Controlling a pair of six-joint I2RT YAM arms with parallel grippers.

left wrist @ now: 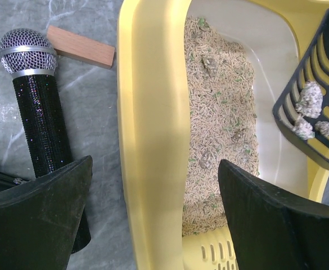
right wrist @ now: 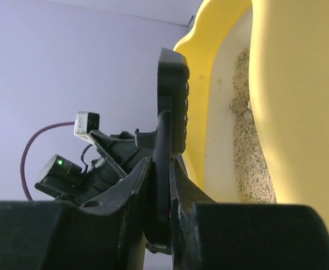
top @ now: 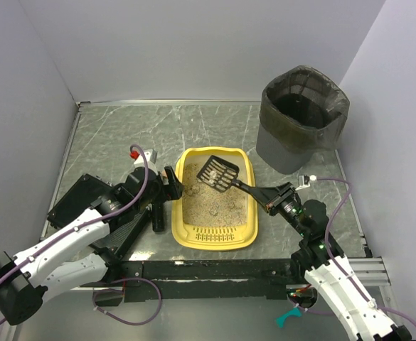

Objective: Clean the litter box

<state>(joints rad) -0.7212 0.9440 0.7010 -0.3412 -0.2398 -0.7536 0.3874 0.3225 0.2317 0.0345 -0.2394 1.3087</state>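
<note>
Black plastic fills your right pincer [right wrist: 163, 169]: its jaws are nearly closed, clamped flat on the handle of the scoop [top: 218, 174]. From that grip the scoop reaches out to the left, and its slotted head hangs over the far half of the box [top: 176, 220]. A few pale grey clumps [left wrist: 309, 107] sit in the head.

Your left pincer [left wrist: 156, 169] is spread wide with nothing in it. It straddles the left rim of the box, with one finger over the table outside and the other over the litter [left wrist: 220, 124]. You cannot tell whether it touches the rim.

The box is a shallow yellow tray with rounded corners, and it lies in the middle of the table [top: 108, 135], between the two arms. A slotted grille [top: 215, 232] runs across its near end. Beige litter with small green flecks and a few darker lumps covers the floor. The far corner shows bare plastic.

Just left of the box lie a black mic [left wrist: 37, 107] with a silver mesh head and a small wooden block [left wrist: 81, 47]. A dark grey bin [top: 300, 117] with a bag liner stands in the far right corner.
</note>
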